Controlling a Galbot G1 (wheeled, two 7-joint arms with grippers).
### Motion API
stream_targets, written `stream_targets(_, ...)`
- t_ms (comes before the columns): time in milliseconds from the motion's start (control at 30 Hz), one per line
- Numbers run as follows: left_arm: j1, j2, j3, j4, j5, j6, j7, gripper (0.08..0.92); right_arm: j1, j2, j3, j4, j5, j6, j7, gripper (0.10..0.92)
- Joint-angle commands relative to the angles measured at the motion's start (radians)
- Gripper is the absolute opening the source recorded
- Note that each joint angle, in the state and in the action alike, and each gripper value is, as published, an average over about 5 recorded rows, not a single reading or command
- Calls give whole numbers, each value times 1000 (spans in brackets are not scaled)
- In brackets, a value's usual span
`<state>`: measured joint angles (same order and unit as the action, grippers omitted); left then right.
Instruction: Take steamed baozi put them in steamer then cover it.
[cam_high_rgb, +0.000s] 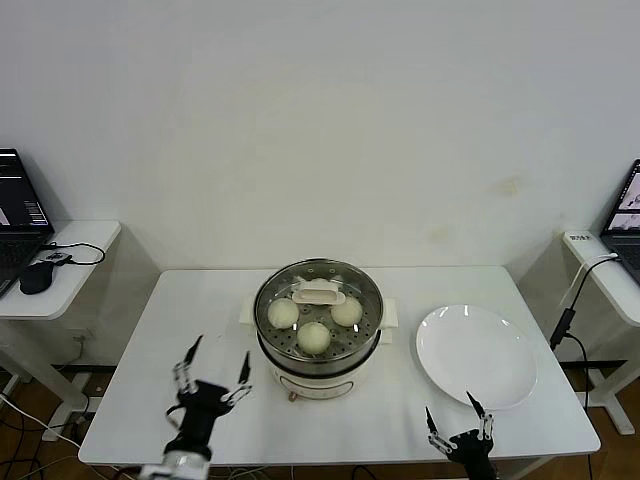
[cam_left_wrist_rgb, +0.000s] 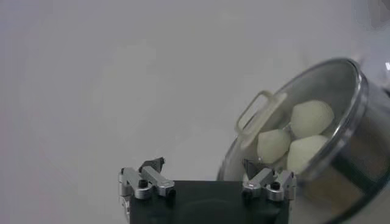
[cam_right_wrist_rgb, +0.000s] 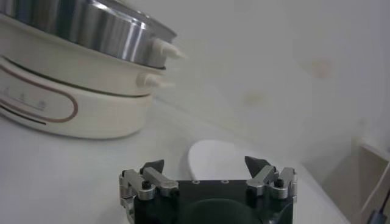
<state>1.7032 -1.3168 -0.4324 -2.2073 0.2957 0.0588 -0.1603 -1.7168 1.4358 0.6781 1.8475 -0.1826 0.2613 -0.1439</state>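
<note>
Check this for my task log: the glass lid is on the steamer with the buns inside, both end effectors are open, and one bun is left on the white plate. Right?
Not quite: the white plate is bare, as the head view shows. The rest holds: the glass lid sits on the steamer over the buns, and the left end effector and right end effector are both open.

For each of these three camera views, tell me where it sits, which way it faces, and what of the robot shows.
Head view: high on the robot, looking forward and down at the table; steamer with cover on, three baozi visible, plate; left gripper and right gripper both open.
Left wrist view: behind the open left gripper, facing the covered steamer.
Right wrist view: low behind the open right gripper, facing the steamer's base and plate.
Shared: all three show the steamer.
</note>
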Motion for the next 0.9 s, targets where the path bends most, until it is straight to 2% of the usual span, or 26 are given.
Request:
stream_targets(33, 243, -43, -142, 84, -533, -239, -120, 823, -32, -95, -25, 50, 145, -77, -13, 823)
stream_targets(267, 267, -41, -123, 149, -512, -311, -79, 823, -64, -136, -51, 73, 168, -86, -16, 823)
stream_targets(900, 282, -57, -89, 127, -500, -292, -24, 823, -80, -155, -95, 106, 227, -104, -16, 823)
